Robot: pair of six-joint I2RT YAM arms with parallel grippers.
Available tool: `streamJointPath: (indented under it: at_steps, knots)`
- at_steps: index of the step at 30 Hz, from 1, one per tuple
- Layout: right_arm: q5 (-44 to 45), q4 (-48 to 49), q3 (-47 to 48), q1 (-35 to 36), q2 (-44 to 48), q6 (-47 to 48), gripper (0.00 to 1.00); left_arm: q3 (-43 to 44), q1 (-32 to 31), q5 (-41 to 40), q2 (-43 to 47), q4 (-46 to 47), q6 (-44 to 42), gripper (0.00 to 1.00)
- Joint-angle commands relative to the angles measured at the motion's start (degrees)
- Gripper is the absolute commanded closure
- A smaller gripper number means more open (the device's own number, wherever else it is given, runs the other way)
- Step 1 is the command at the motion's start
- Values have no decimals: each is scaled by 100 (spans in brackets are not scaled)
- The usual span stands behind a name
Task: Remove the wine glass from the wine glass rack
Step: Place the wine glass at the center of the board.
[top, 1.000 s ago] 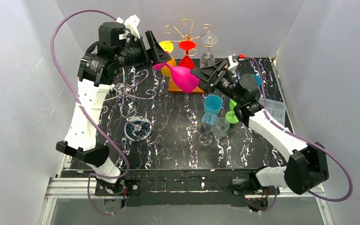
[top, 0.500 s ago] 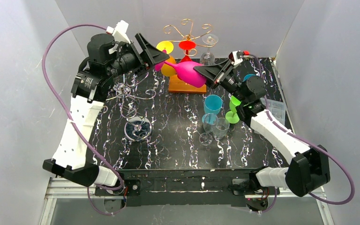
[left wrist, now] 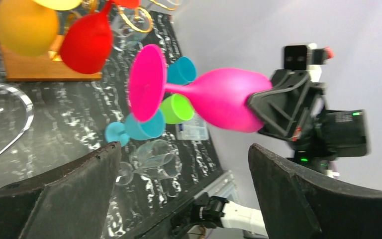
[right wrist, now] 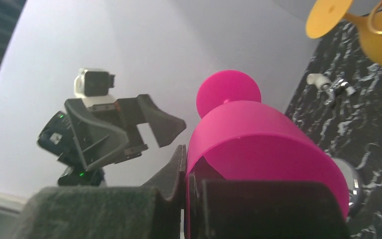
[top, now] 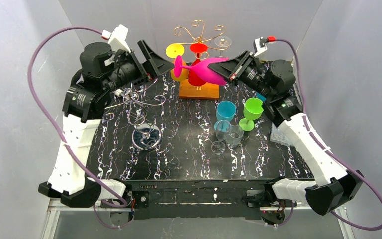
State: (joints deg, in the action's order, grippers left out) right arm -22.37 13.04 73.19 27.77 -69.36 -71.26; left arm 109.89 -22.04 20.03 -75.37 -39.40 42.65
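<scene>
Right gripper [top: 225,69] pinches the rim of the pink wine glass [top: 202,69], held sideways above the worktop [top: 179,144]; left gripper [top: 165,62] gapes wide, empty.

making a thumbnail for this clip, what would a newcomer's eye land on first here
The bright pink plastic wine glass grabs the eye first: it hangs sideways in mid-air in front of the rack, pinched by its bowl rim in the right hand. Facing its foot, the left hand gapes wide and empty. Behind them, at the back of the table, the gold wire glass rack carries a yellow plastic glass and a red plastic glass upside down.
</scene>
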Motion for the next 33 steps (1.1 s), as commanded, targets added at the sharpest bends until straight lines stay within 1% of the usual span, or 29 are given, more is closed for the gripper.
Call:
streamJointPath:
  at_steps: [1,4,8,12,17,21,26,29,33]
  knots:
    - [502,-2325,1258,-17,113,1513,99,381,-11,-972,426,-1078,-751,2]
    - [630,-3694,2193,-17,-181,2171,99,413,-12,-1383,608,-1344,-1009,2]
    - [1194,-5284,3194,-16,-487,2997,99,295,-11,-1523,835,-1481,-1193,2]
    - [2127,-6523,3997,-17,-630,3505,99,175,-13,-1570,997,-1538,-1328,2]
    - [3604,-7761,4440,-17,-638,3819,99,234,-11,-1493,1012,-1589,-1456,2]
    - [4335,-8447,4447,-17,-424,3853,99,281,-11,-1438,991,-1601,-1545,2]
    - [4798,-9098,4181,-17,-142,3721,99,165,-11,-1257,967,-1570,-1552,2]
    - [4859,-9250,3627,-17,15,3641,99,33,-12,-1211,974,-1493,-1553,2]
    - [4776,-9120,2593,-17,145,3558,99,16,-11,-1009,848,-1477,-1583,2]
